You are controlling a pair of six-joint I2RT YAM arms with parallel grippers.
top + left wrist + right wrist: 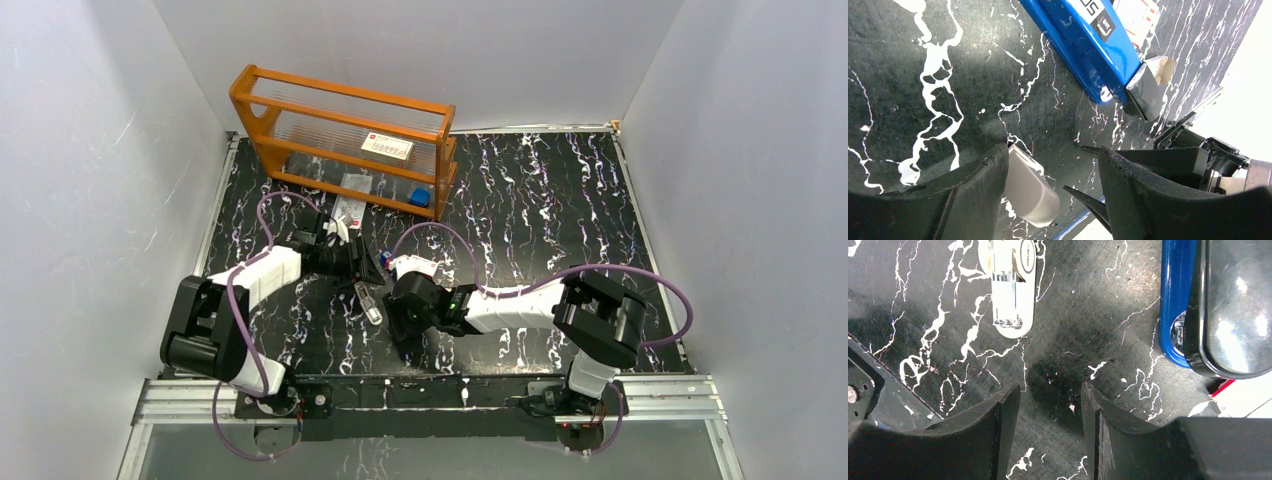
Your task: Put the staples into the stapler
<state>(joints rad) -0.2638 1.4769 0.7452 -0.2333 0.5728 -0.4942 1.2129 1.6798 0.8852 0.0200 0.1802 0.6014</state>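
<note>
The blue stapler point(1088, 45) lies flat on the black marbled table, its silver-grey end point(1143, 92) pointing at the right arm; in the top view the stapler point(385, 258) sits between the two grippers. The staples' red-and-white box point(1135, 15) and a pale cardboard tray point(1163, 67) lie just to the right of it; the strips themselves are too small to make out. My left gripper point(1054, 150) is open, low over the table, with a grey-white rounded piece point(1030, 187) against its left finger. My right gripper point(1050, 386) is open over bare table, holding nothing.
A white piece with a metal channel point(1008, 285) lies ahead-left of the right gripper, also in the top view point(370, 305). An orange wooden rack point(345, 135) with a white label card point(387, 147) stands at the back. White walls close in both sides.
</note>
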